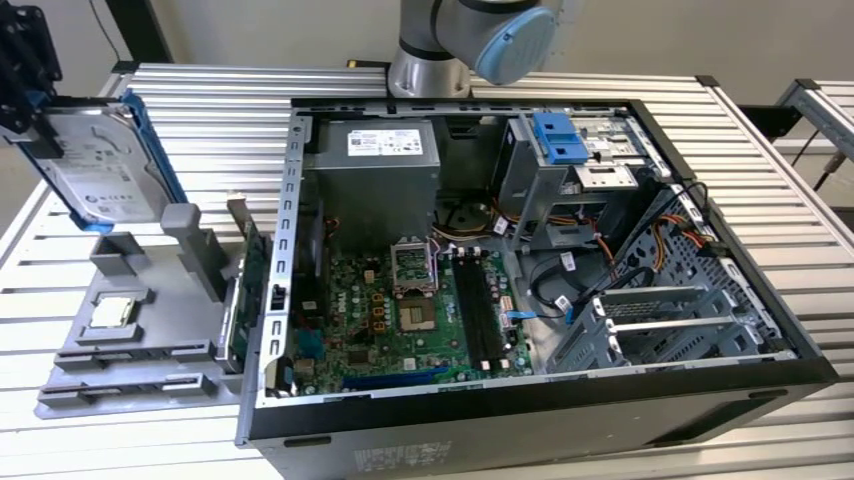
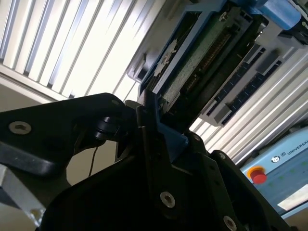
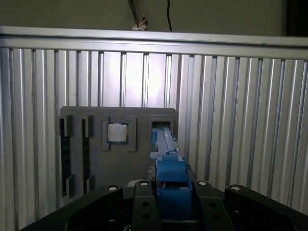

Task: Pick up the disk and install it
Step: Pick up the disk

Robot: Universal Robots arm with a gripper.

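Ribbed aluminium slats make up the bench [image 1: 227,110], with a pale wall behind it. Near the bench's left edge in the exterior view, the tool [image 1: 44,135] hangs in the air, closed on the disk [image 1: 114,170]. Its black fingers [image 3: 144,197] clamp the blue bracket along one edge. The drive is tilted, with its white label facing out, and is clear of the grey holder tray [image 1: 134,350] beneath it. A small square chip [image 3: 117,133] sits in a pocket of that tray.

Further right, the open computer case [image 1: 534,410] lies on its side across the middle of the bench. Inside are the power supply [image 1: 374,160] at the far wall, the motherboard [image 1: 400,310] below it, and the blue-fronted drive cage [image 1: 561,140] toward the case's far right corner.

The step in hand looks like the carry. Since the grip is on one edge only, the drive's weight could lever it in the fingers. I judge that a slow, steady travel suits, with the hanging corner held well above the tray's posts and the case rim.

The disk's label and the power supply's sticker carry print too small to make out
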